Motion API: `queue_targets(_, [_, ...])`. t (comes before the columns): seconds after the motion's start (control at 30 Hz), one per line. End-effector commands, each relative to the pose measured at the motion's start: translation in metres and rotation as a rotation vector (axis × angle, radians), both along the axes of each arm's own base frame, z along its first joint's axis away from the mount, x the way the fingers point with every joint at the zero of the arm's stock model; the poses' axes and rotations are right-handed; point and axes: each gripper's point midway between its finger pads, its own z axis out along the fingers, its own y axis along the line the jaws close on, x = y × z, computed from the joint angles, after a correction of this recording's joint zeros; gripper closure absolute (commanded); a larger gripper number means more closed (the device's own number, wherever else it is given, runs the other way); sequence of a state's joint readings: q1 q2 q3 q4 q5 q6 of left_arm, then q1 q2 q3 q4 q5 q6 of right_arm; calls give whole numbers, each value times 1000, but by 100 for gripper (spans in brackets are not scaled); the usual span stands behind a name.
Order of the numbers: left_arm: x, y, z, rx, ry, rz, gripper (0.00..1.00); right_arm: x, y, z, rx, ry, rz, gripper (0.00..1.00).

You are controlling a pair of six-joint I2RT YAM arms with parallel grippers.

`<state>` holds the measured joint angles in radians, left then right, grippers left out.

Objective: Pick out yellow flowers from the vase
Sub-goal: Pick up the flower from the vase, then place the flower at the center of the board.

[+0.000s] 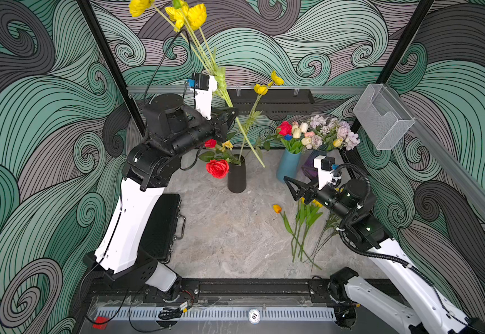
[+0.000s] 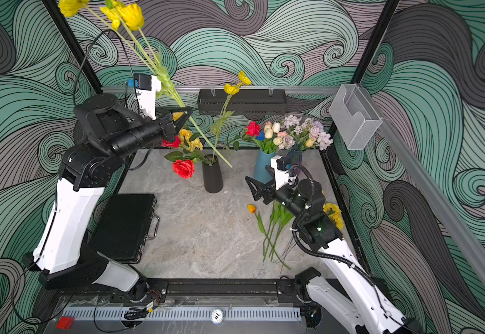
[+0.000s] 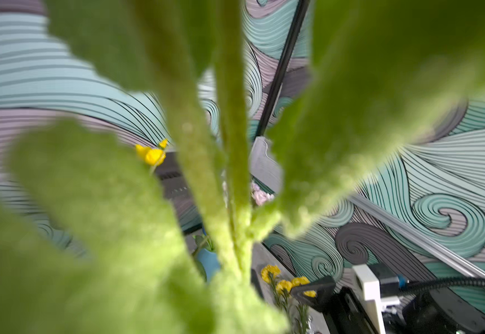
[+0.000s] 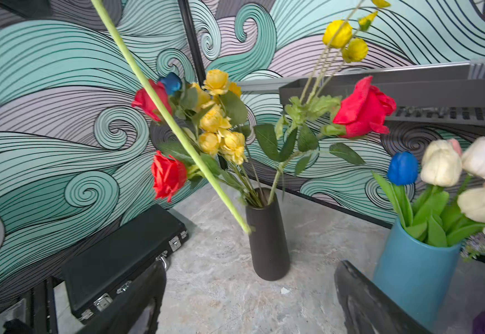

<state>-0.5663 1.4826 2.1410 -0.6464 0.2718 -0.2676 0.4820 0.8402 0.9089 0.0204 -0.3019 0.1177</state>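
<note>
My left gripper [image 1: 231, 111] squeezed a tall yellow long-stemmed spray [image 1: 206, 62], out of the round black vase [image 1: 237, 177]. My right gripper [image 1: 290, 188] was wide apart, empty. Inside, little yellow roses [image 4: 215, 121] waited.

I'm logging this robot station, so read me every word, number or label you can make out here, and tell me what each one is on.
"10": on the round white disc set in the slotted grey strip at the front edge, in both top views. It sits turned, so it could also read "01".
Small yellow tag on the cables nearby: too small to tell if it carries print.
Nothing else readable in any view.
</note>
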Motion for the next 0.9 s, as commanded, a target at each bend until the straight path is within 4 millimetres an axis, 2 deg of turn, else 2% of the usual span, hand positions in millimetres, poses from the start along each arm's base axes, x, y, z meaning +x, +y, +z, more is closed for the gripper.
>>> queue_targets(0.0, [-14,-33,-18,-12,45,-162,100,-14,11,19,-18,-57,72,11])
queue_targets(0.2, [-28,-67,-52,16,98,-300,100,-18,29,29,-19,-68,142,17])
queue_targets(0.37, [-34,-87,-76,16,139,-367,100,-18,42,23,-32,-45,177,22])
queue_targets(0.53, [-36,-98,-94,22,171,-403,100,-19,48,18,-44,-33,194,30])
queue_targets(0.87, [-41,-112,-112,47,201,-457,100,-15,54,8,-77,-8,201,60])
